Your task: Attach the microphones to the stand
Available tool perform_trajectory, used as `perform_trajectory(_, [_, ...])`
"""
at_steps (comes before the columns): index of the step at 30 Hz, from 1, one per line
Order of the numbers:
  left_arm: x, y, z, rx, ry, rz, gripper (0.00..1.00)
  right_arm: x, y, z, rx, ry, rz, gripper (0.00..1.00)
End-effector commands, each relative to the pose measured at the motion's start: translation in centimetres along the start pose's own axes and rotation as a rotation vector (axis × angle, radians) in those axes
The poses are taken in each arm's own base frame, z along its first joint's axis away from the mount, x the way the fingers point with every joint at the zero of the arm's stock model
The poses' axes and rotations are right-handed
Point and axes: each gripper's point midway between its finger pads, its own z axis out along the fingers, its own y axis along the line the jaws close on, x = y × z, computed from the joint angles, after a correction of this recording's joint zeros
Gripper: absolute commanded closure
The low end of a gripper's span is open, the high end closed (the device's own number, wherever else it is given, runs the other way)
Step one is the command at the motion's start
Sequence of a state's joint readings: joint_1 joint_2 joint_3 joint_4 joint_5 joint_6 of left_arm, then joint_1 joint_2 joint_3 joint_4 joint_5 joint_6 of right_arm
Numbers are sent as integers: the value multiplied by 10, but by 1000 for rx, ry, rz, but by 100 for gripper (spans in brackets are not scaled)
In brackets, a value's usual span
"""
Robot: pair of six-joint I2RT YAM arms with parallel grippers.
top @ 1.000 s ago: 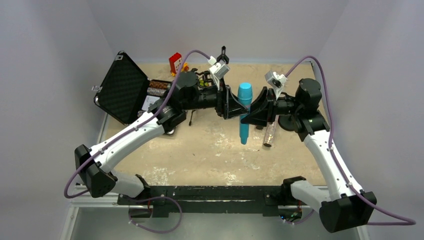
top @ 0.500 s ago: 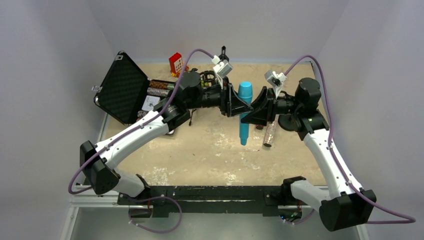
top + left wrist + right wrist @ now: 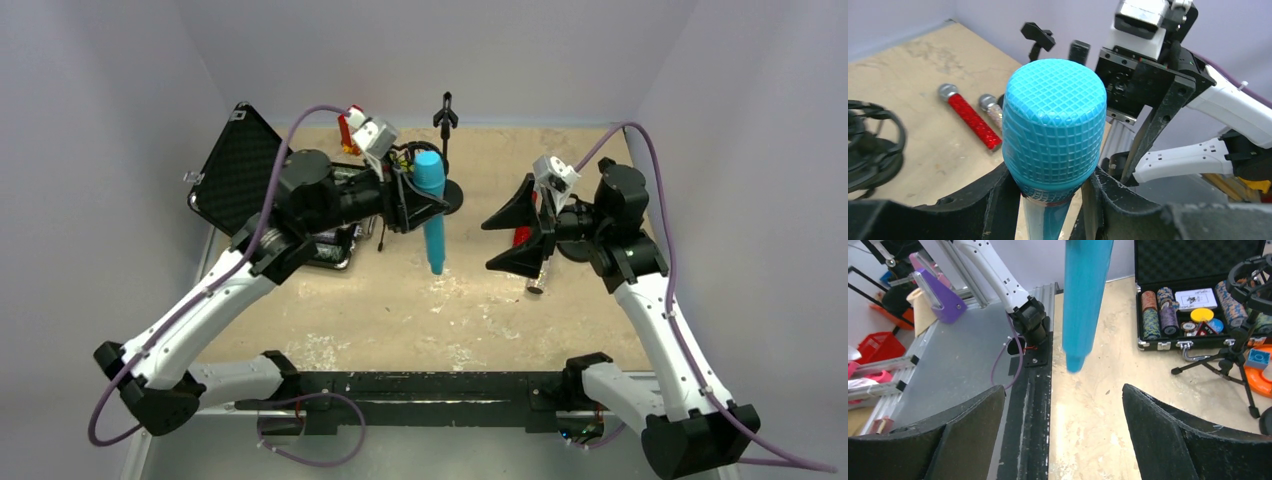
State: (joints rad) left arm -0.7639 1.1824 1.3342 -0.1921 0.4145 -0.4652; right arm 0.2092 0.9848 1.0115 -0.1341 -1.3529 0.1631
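Observation:
My left gripper [image 3: 424,203] [image 3: 1050,200] is shut on the cyan-blue microphone [image 3: 433,215] [image 3: 1054,127] just below its head. The microphone hangs upright above the table, handle down [image 3: 1085,300]. The black stand [image 3: 446,118] with its clip [image 3: 1038,37] rises just behind and to the right of it. My right gripper [image 3: 490,243] [image 3: 1062,390] stands open and empty, apart to the right. The red glitter microphone [image 3: 970,120] [image 3: 520,237] and the silvery-pink one [image 3: 993,112] [image 3: 540,275] lie on the table, partly hidden under my right gripper in the top view.
An open black case [image 3: 245,170] holding poker chips [image 3: 1168,310] sits at the back left. A small tripod [image 3: 1235,352] with a black ring mount [image 3: 868,150] stands beside it. A red and yellow toy [image 3: 350,125] is at the far edge. An orange ring [image 3: 1255,380] lies near the tripod.
My right gripper has opened, let go of the cyan-blue microphone and stayed about where it was. My left gripper has carried the microphone leftward, close to the stand.

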Motion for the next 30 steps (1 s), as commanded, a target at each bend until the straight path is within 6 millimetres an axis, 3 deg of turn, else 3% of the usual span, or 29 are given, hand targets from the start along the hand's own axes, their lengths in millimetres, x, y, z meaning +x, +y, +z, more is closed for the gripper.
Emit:
perform_trajectory(1, [-34, 6, -40, -138, -54, 134, 100, -3, 7, -4, 22, 7, -145, 8])
perform_trajectory(8, [-101, 19, -74, -321, -175, 216, 100, 34, -18, -13, 153, 57, -233, 6])
perform_trajectory(11, [-128, 25, -74, -352, -223, 224, 100, 58, -25, -17, 187, 82, -253, 5])
perform_trajectory(14, [-149, 19, -68, -324, -259, 233, 100, 75, -29, -21, 221, 96, -265, 4])
perform_trajectory(16, [-153, 12, -62, -280, -262, 226, 100, 73, -29, -25, 250, 96, -281, 4])
perform_trajectory(18, [-155, 6, -56, -235, -265, 213, 100, 67, -30, -29, 291, 101, -286, 3])
perform_trajectory(21, [-154, -1, -51, -187, -263, 205, 100, 40, -33, -40, 382, 107, -278, 3])
perform_trajectory(27, [-142, -26, -53, -53, -234, 192, 100, -47, -30, -81, 594, 49, -242, 4])
perform_trajectory(30, [-127, -41, -59, 33, -212, 192, 100, -78, -26, -100, 726, 0, -208, 3])
